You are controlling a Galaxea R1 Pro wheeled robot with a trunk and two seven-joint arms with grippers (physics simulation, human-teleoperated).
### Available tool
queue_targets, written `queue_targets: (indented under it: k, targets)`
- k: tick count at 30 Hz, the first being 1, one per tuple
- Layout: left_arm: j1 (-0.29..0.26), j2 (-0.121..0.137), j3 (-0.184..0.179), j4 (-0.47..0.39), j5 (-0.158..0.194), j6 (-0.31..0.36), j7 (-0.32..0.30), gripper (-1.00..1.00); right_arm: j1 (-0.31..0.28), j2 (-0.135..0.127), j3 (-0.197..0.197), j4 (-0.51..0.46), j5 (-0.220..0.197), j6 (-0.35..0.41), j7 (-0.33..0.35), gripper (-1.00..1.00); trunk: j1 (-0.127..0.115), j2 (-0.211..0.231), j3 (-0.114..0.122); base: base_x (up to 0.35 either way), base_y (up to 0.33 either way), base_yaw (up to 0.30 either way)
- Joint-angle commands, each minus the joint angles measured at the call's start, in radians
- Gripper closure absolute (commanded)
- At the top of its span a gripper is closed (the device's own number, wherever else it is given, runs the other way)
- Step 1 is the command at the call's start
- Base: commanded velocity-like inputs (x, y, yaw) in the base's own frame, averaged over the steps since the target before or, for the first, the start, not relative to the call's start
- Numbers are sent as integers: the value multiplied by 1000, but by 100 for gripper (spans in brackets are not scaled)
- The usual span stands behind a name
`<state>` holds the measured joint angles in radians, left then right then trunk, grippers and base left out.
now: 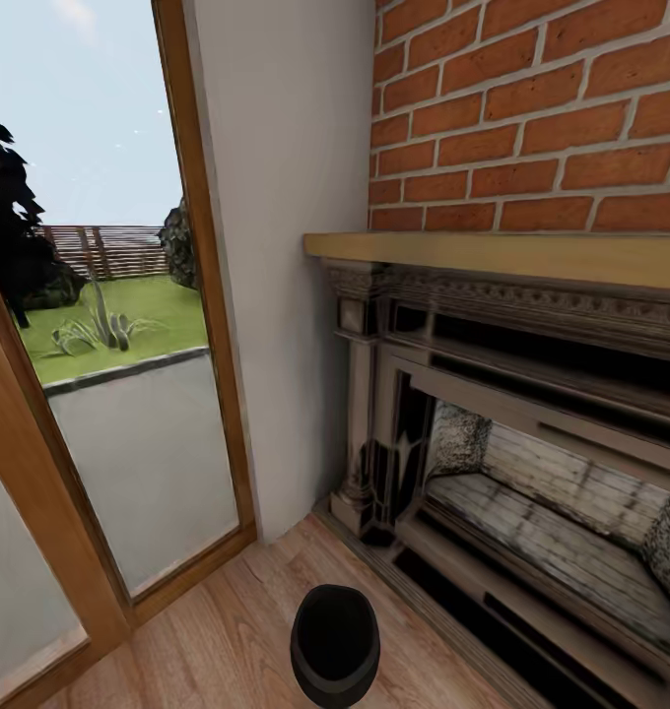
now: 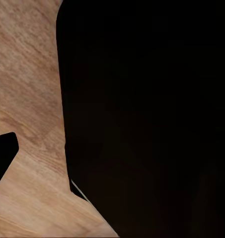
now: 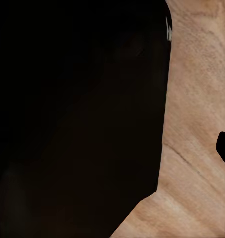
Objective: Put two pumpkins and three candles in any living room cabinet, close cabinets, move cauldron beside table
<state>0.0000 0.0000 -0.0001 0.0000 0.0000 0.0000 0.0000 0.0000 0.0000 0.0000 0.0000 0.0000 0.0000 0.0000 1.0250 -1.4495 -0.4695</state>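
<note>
Cauldron standing near me on the floor, ahead and centred

I'm looking from the glass door at left, across the cauldron upright on the plank floor, to the fireplace at right; I cannot tell either claw's opening, nor which arm is nearer.

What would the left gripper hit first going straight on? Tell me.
Probably the wood floor, which shows ahead in the left wrist view beside a large black shape I cannot identify. Depth is unclear, and the fingers cannot be made out.
</note>
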Motion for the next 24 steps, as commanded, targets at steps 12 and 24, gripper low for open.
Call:
queue_targets:
  k: [12, 24]
  targets:
    - [-8, 13, 0, -6, -2, -8, -2, -100, 0, 7, -2, 0, -3, -1, -2, -100, 0, 0, -1, 0, 0, 0]
    - [-7, 18, 0, -6, -2, -8, -2, -100, 0, 16, -2, -7, -3, -3, -2, -100, 0, 0, -1, -25, 19, 0]
